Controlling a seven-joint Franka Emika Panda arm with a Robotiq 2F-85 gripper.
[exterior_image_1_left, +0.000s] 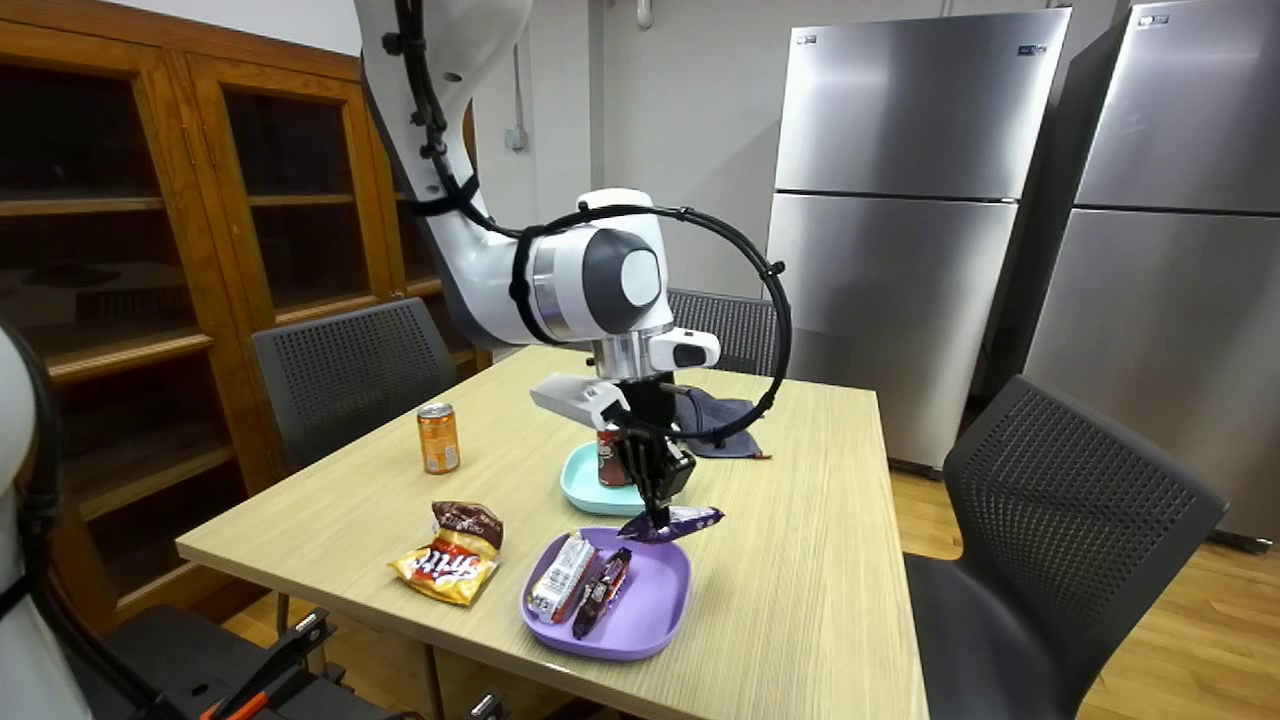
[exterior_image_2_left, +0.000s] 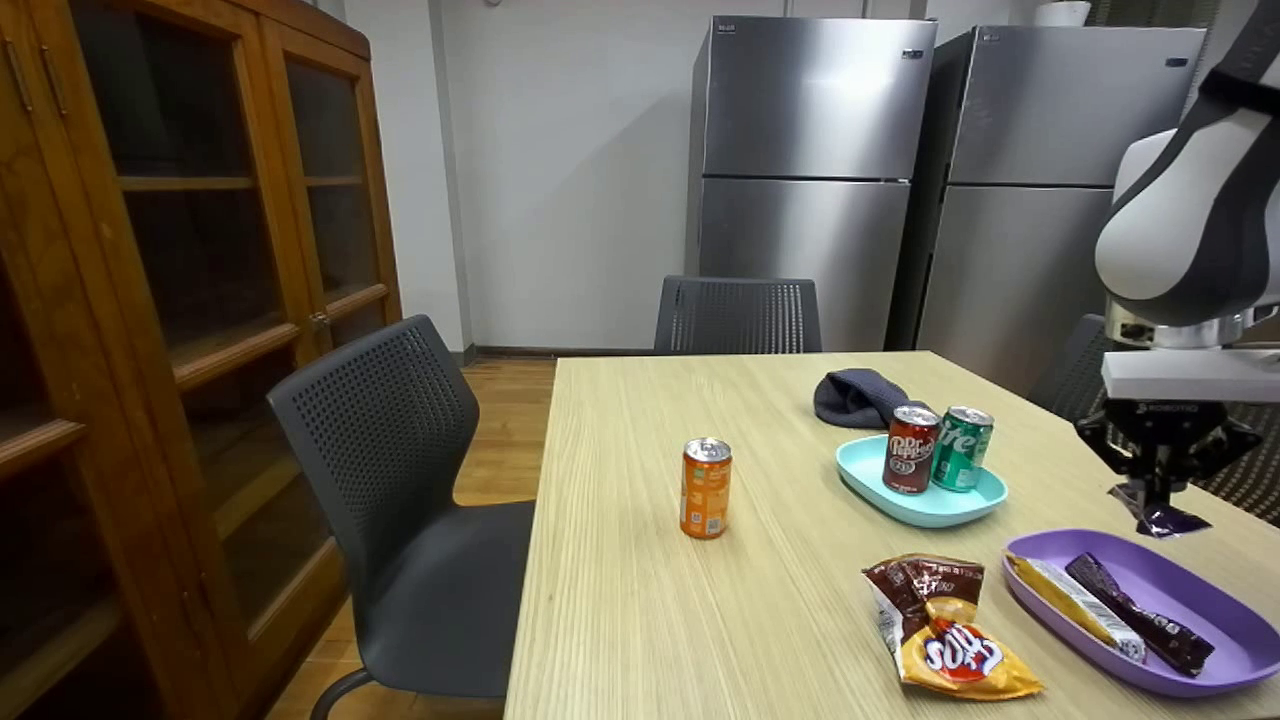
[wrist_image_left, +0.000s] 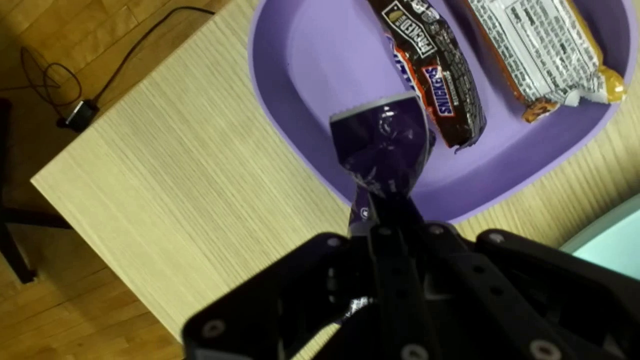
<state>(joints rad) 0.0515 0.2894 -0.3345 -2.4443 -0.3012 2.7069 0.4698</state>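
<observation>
Evidently, a holding step is being carried out: a dark purple packet (exterior_image_1_left: 690, 522) is being gripped aloft by the pincer (exterior_image_1_left: 657, 516), whose fingers are being pressed onto its wrapper. It is being held above the purple tray (exterior_image_1_left: 655, 597), by that tray's far right corner, toward the near edge of the table (exterior_image_1_left: 800, 560). Should it be lowered, clearance from the rim and the two bars inside is, in judgement, being called for.

Labels are being taken from left to right in an exterior view. By the table's left edge, an orange can (exterior_image_2_left: 705, 490) is being supported, its small print not being readable. Closer to the near edge, a brown and yellow chip bag (exterior_image_2_left: 945, 640) is being marked by large white letters, probably "Fritos", bent by creases. Farther from that edge, in the teal tray (exterior_image_2_left: 925, 515), "Dr Pepper" is being shown on a dark red can (exterior_image_2_left: 910, 450), and what is probably "Sprite" on a green can (exterior_image_2_left: 965, 455), partly turned away. In the purple tray, fine print is being left unread on a white and yellow bar (exterior_image_2_left: 1075, 608); "SNICKERS" and "PACKED WITH" are being displayed, in the wrist view, on a dark brown bar (wrist_image_left: 442, 70). Rightmost, "ROBOTIQ" is being borne by the pincer's housing.
</observation>
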